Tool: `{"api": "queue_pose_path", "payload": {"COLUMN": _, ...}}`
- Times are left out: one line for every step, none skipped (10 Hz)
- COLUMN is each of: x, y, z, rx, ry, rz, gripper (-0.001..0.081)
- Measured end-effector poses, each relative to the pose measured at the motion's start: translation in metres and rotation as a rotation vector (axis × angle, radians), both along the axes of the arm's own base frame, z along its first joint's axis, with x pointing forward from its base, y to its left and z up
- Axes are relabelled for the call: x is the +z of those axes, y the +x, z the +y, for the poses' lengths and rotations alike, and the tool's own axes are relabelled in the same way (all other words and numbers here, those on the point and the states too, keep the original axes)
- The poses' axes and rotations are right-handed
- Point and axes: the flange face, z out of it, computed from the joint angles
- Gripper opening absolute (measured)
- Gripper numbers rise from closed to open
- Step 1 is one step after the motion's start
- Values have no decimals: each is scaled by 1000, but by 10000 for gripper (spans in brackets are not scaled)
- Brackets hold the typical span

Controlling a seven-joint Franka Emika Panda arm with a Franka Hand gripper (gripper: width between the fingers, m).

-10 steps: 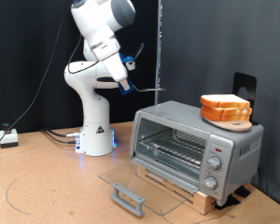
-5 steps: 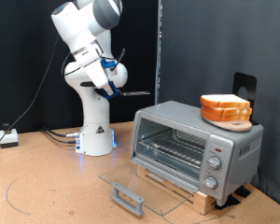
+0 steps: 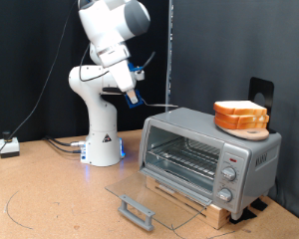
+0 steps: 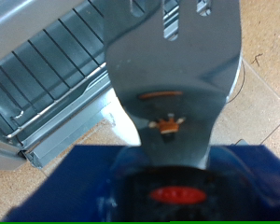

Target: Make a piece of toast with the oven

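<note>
The oven [image 3: 209, 151] stands at the exterior view's right with its glass door [image 3: 154, 194] dropped flat and its wire rack [image 3: 184, 154] bare as far as I can see. My gripper [image 3: 133, 96] hangs above and left of the oven, shut on a metal spatula [image 3: 159, 102] whose thin blade points toward the oven. In the wrist view the slotted spatula blade [image 4: 173, 65] fills the middle, with the oven rack [image 4: 56, 65] beyond it. Slices of toast lie on the tan plate [image 3: 241, 123] on top of the oven.
The door's grey bar handle [image 3: 138, 211] lies at the front of the table. The white robot base [image 3: 102, 139] stands left of the oven. A small white box [image 3: 8, 147] and cables lie at the far left. A black stand [image 3: 259, 92] rises behind the plate.
The arm swung left with the spatula, away from the oven, then came back right. The gripper is now near where it was a second ago, slightly lower. The oven and plate have not moved.
</note>
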Motion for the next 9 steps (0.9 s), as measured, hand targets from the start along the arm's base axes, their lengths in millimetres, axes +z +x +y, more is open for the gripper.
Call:
{"api": "queue_pose_path", "payload": {"x": -4, "y": 10, "z": 9, "rx": -4, "ry": -21, "rz": 26, "gripper": 396}}
{"api": "queue_pose_path", "payload": {"x": -8, "y": 19, "z": 18, "rx": -8, "ry": -28, "rz": 47, "gripper": 396}}
{"api": "queue_pose_path", "payload": {"x": -12, "y": 30, "z": 20, "rx": -12, "ry": -24, "rz": 66, "gripper": 396}}
{"api": "queue_pose_path", "payload": {"x": -12, "y": 30, "z": 20, "rx": -11, "ry": -24, "rz": 67, "gripper": 396}}
{"api": "queue_pose_path", "payload": {"x": -13, "y": 30, "z": 22, "rx": -20, "ry": -10, "rz": 58, "gripper": 396}}
{"api": "queue_pose_path", "payload": {"x": -14, "y": 30, "z": 26, "rx": -15, "ry": -11, "rz": 59, "gripper": 396}}
{"api": "queue_pose_path", "payload": {"x": -16, "y": 30, "z": 33, "rx": 1, "ry": -23, "rz": 69, "gripper": 396}}
{"api": "queue_pose_path", "payload": {"x": -18, "y": 31, "z": 42, "rx": 9, "ry": -34, "rz": 79, "gripper": 396}}
{"api": "queue_pose_path", "payload": {"x": -19, "y": 31, "z": 50, "rx": 12, "ry": -41, "rz": 89, "gripper": 396}}
